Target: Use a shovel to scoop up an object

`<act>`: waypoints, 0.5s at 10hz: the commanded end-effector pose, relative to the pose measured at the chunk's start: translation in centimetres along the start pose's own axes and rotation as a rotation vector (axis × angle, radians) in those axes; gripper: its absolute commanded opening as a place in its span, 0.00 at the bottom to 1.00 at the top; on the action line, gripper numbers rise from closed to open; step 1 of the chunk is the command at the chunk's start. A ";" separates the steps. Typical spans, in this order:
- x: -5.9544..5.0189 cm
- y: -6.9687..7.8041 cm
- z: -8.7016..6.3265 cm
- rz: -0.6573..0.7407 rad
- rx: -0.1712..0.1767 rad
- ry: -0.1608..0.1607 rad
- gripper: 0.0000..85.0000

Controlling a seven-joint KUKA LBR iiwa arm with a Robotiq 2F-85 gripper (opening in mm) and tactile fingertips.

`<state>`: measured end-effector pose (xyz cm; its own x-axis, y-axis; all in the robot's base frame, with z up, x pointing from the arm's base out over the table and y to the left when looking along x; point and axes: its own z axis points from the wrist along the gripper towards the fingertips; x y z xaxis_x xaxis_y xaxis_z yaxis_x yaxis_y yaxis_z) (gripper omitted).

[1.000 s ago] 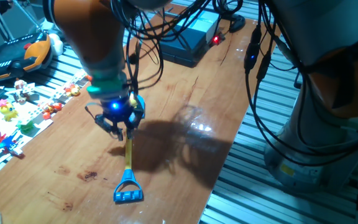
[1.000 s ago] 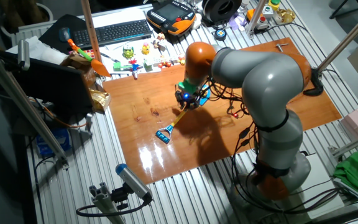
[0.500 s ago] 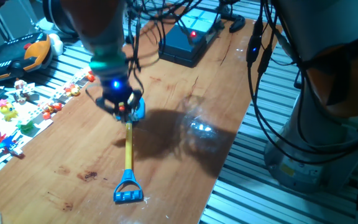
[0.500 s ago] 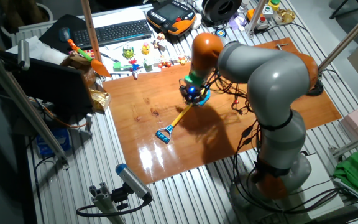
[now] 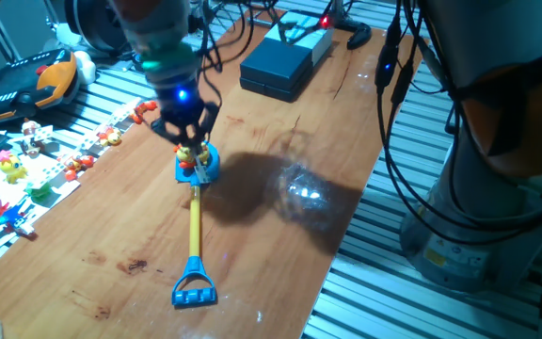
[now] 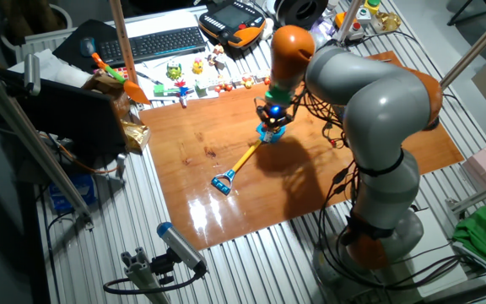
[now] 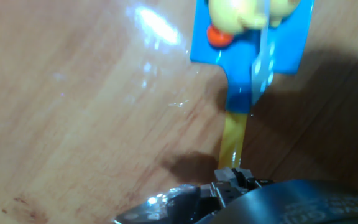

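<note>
The object (image 7: 244, 14), yellow with an orange accent, is sitting on the blue blade of the shovel (image 5: 195, 226) in the hand view. The shovel is lying flat on the table (image 5: 280, 188), blade far, loop end near, shaft running toward the camera in one fixed view. So the load looks to be on the blade, my guess is that's why the shovel is left flat: keeps the figurine from rolling off.

The gripper (image 5: 185, 134) is hovering right above the blade end, fingers pointing down. They're not gripping anything, but I can't tell how far the jaws are spread; the glare and blur are hiding it.

Around it: a dark box (image 5: 286, 58) is sitting far right on the table, well apart. Small toys (image 5: 26, 155) are lying off the left edge, also clear. The arm's dangling cables (image 5: 398, 104) are hanging on the right. Nothing is blocking the shaft.
</note>
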<state>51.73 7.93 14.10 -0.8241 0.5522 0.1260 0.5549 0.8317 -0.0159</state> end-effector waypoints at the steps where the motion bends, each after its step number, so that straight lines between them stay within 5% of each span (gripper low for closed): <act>1: -0.9 -1.5 -0.1 -0.201 0.033 -0.004 0.01; 4: -0.8 -1.8 -0.2 -0.320 0.056 0.006 0.01; 5: -0.7 -1.7 -0.1 -0.311 0.032 0.006 0.01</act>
<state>51.34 6.14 14.14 -0.9049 0.4035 0.1355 0.4062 0.9138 -0.0082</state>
